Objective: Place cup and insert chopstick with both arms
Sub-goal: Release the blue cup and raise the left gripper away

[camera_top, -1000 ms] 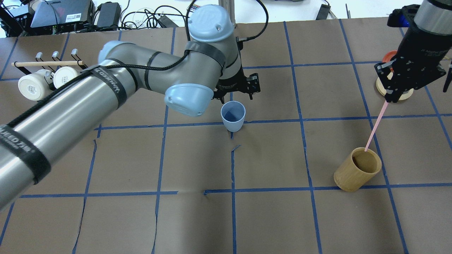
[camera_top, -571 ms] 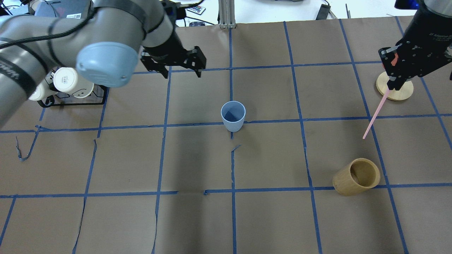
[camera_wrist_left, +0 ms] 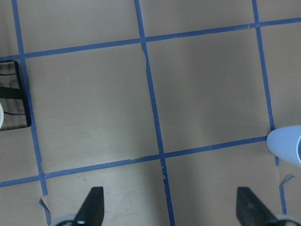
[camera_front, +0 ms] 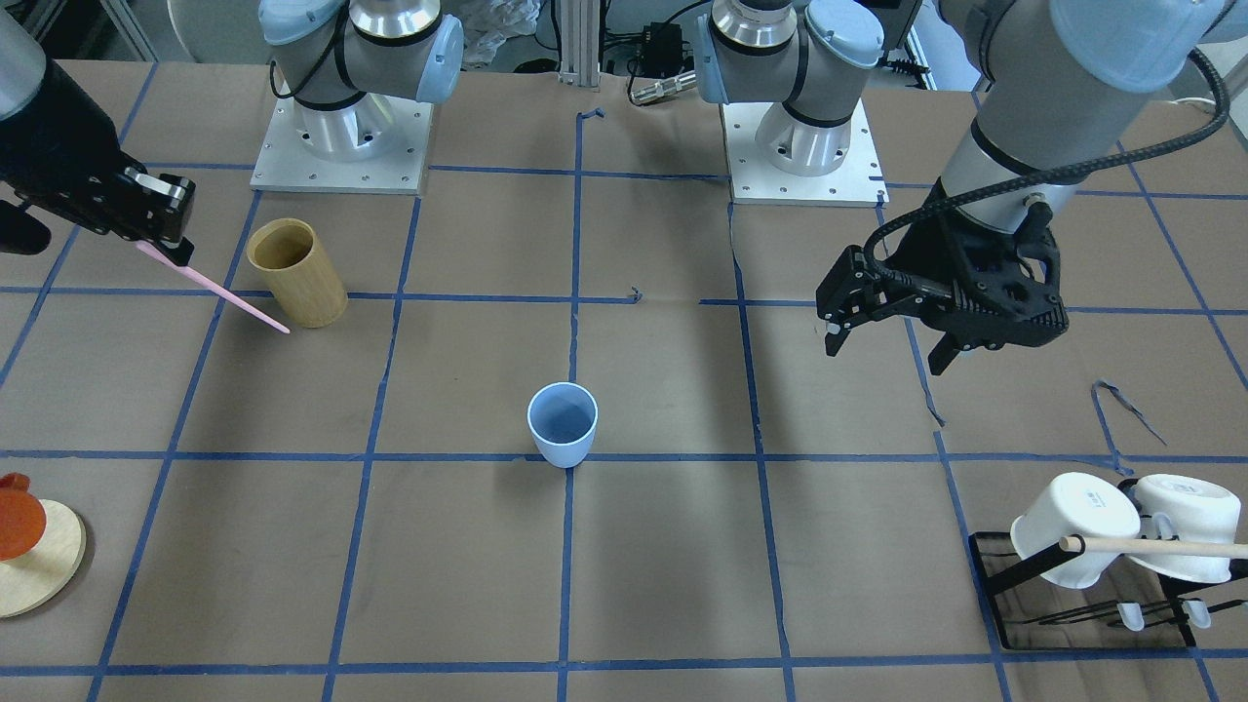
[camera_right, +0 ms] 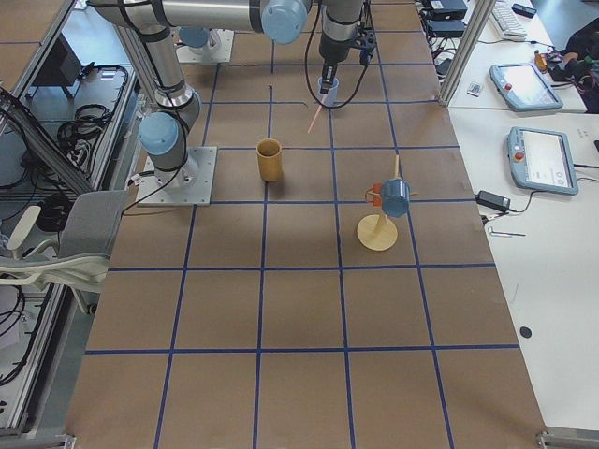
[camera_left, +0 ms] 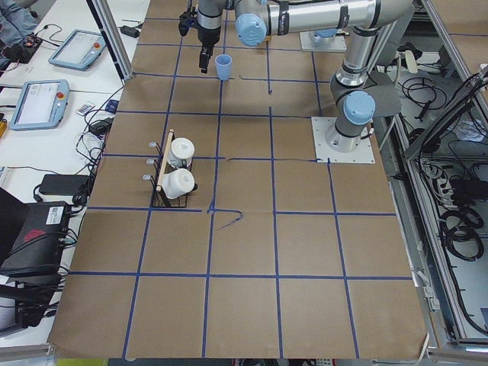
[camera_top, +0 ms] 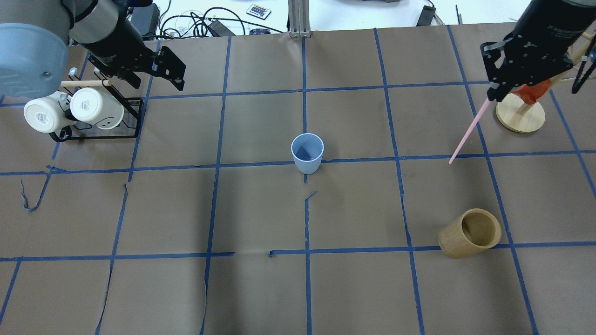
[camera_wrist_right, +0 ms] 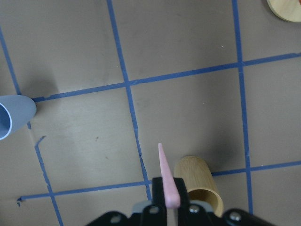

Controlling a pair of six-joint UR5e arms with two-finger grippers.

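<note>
blue cup [camera_top: 307, 152] upright at centre, left claw [camera_front: 886, 354] wide and empty, right claw [camera_top: 491, 96] pinching pink chopstick [camera_top: 467, 132], tip seemingly airborne

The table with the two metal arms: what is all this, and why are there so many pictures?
This is a robot with a left arm and a right arm bolted to one table. Each arm ends in a black two-finger gripper.

All the current pictures show the same instant. One is from above and behind the robot, one faces it, two are from the table's ends, and one comes from a camera on each wrist.

The right gripper is shut on a thin pink chopstick, held above the table. The left gripper is open and empty. In the middle stands a small blue cup.

Also on the table are a tan wooden cylinder, white mugs on a rack, and a round wooden stand.
</note>
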